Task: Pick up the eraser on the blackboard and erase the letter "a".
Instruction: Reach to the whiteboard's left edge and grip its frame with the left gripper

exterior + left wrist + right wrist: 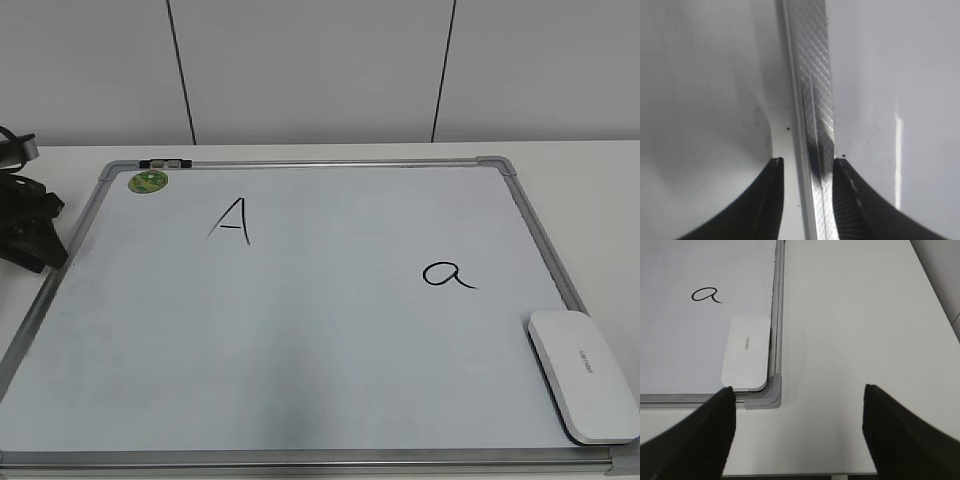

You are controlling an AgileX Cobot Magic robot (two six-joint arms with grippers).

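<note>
The blackboard is a white board in a silver frame, lying flat on the table. The small letter "a" is written right of centre. The white eraser lies at the board's near right corner, overlapping the frame. In the right wrist view, the eraser lies just below the "a" by the board's frame. My right gripper is open and empty, above bare table near that corner. My left gripper is partly closed around the board's left frame strip. It shows dark at the left edge of the exterior view.
A capital "A" and a round green sticker are on the board's upper left. A grey corner piece sits beside the eraser. White table extends right of the board. A white panelled wall stands behind.
</note>
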